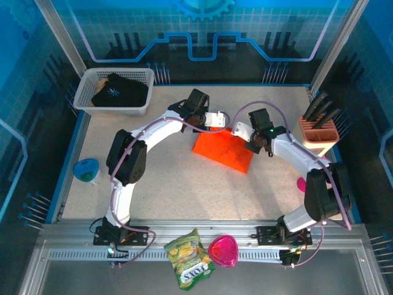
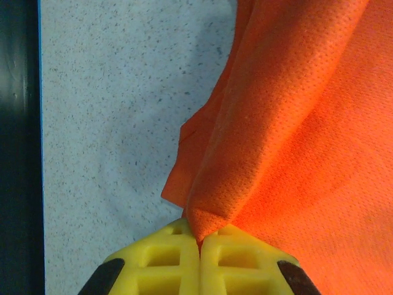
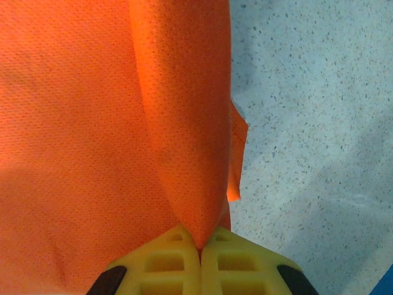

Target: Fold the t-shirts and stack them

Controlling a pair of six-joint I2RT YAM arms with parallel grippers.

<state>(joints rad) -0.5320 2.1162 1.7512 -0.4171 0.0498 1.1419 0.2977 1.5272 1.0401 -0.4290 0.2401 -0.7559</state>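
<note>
Yellow left jaws and right jaws pinching orange t-shirt (image 1: 222, 150) far edge, bare table (image 1: 184, 196) around, black t-shirt (image 1: 120, 92) in basket (image 1: 109, 107)

Bare desk (image 1: 184, 190) open nearside of orange t-shirt (image 1: 224, 150); basket (image 1: 86, 98) far left, rack (image 1: 319, 130) far right, cup (image 1: 87, 171) at left edge.

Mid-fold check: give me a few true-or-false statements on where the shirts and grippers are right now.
1. The left gripper and right gripper are each shut on the orange shirt. True.
2. The black shirt is stacked on the orange shirt. False: it is in the white basket, far left.
3. The snack bag rests on the orange shirt. False: it lies on the near rail.
4. The orange shirt is near the middle of the table. True.
</note>
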